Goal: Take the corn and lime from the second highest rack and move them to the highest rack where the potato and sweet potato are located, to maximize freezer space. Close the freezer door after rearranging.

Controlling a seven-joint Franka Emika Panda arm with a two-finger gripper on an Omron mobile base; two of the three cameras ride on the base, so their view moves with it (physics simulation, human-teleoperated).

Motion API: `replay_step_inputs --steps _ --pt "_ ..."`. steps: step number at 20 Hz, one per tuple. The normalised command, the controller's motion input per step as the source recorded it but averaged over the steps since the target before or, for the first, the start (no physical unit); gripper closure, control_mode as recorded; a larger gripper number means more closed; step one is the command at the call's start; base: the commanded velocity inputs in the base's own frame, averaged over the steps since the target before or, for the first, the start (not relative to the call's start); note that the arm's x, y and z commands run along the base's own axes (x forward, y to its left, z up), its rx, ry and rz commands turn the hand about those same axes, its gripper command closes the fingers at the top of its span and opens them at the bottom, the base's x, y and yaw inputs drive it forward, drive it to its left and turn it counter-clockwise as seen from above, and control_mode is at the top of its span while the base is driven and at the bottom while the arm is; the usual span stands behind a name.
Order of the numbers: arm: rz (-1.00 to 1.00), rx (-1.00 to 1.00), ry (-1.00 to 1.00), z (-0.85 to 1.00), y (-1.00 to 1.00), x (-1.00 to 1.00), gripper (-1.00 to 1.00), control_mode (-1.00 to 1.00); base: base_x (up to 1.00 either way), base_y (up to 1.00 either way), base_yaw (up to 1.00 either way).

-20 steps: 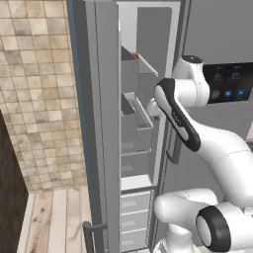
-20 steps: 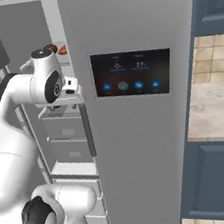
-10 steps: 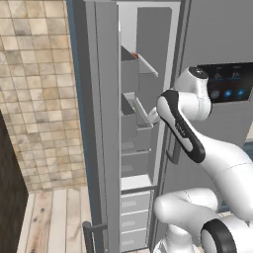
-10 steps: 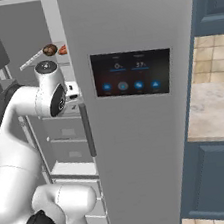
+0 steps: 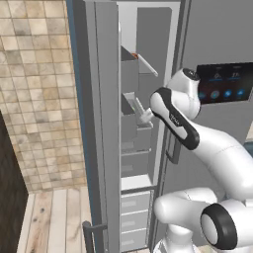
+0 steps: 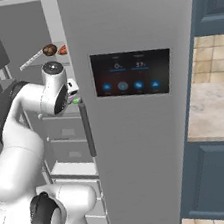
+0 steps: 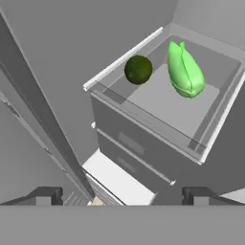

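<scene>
The second highest rack (image 7: 143, 136) is a deep grey bin seen from above in the hand view. In it lie the dark green round lime (image 7: 138, 69) and the pale green husked corn (image 7: 185, 70), side by side and apart. My gripper (image 7: 123, 198) hovers above and in front of the bin, open, with nothing between its fingers. From the left base view the gripper (image 5: 145, 116) sits at the bin's front edge. On the highest rack (image 6: 35, 58) rest the brown potato (image 6: 50, 50) and the orange sweet potato (image 6: 63, 50).
The freezer door (image 5: 99, 148) stands open on the left, close beside my arm. The right fridge panel with the black dispenser (image 6: 131, 73) is shut, its handle (image 6: 88, 130) next to my wrist. Grey drawers (image 5: 136, 217) fill the compartment's lower part.
My whole arm has shifted, and the hand has moved lower and in toward the bin. Lime and corn lie in the bin, untouched.
</scene>
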Motion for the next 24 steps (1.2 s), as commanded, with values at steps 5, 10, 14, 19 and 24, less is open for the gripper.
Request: replay_step_inputs --steps 5,10,14,19,24 --pt "0.20 0.00 0.00 -0.34 0.32 0.38 -1.00 -1.00 0.00 0.00 0.00" --pt "0.15 0.00 0.00 -0.31 0.37 0.34 -1.00 -1.00 0.00 0.00 0.00" --pt "0.08 0.00 -0.01 -0.12 0.26 0.43 -1.00 -1.00 0.00 0.00 0.00" --pt "0.05 0.00 0.00 -0.08 0.19 0.46 -1.00 -1.00 0.00 0.00 0.00" --pt "0.02 0.00 0.00 -0.10 0.26 0.33 -1.00 -1.00 0.00 0.00 0.00"
